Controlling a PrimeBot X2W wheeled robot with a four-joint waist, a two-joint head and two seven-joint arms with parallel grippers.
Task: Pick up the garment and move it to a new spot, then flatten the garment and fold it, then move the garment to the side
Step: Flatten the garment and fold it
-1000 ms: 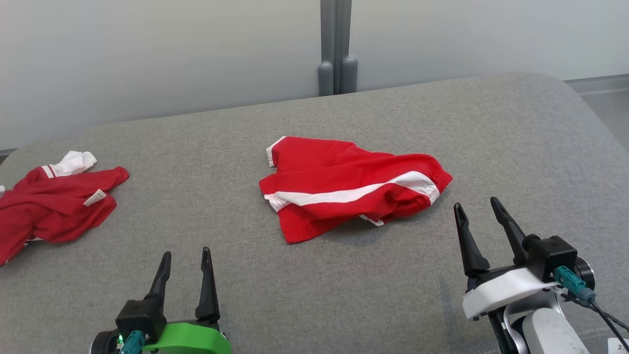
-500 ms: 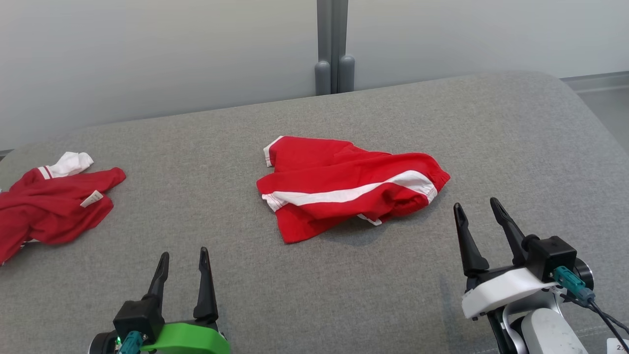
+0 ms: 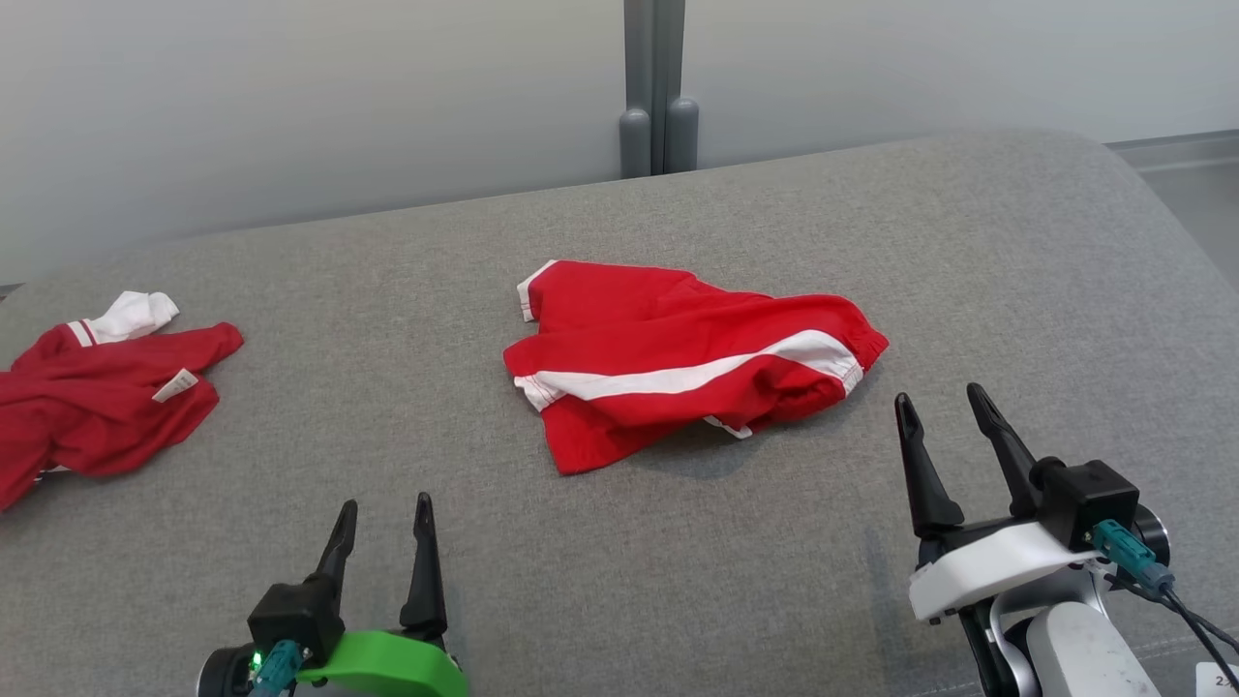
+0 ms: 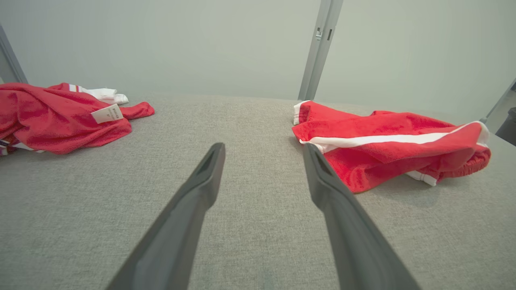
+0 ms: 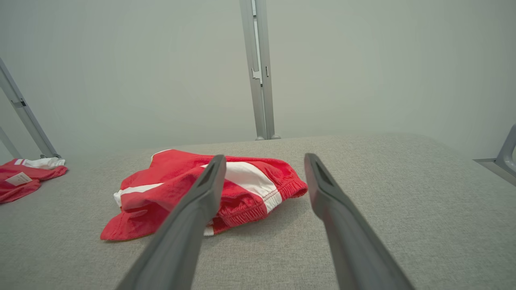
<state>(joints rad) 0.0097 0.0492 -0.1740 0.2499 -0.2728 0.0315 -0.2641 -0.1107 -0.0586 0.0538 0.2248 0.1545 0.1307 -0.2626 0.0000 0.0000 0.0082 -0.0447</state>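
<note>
Left fingers [image 3: 424, 561], right fingers [image 3: 920, 465] spread; red shorts [image 3: 678, 348] crumpled on grey surface [image 3: 678, 581]

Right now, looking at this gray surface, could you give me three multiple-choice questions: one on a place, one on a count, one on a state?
1. Where does the white-striped red garment lie on the gray surface?
A. near the middle
B. at the far left
C. hanging off the near edge

2. How many red garments lie there?
A. one
B. two
C. four

3. How do the right fingers stand?
A. shut on cloth
B. shut, empty
C. apart, empty

1 A: it sits mid-surface.
2 B: a second garment is bunched at the left.
3 C: bare surface shows between them.
</note>
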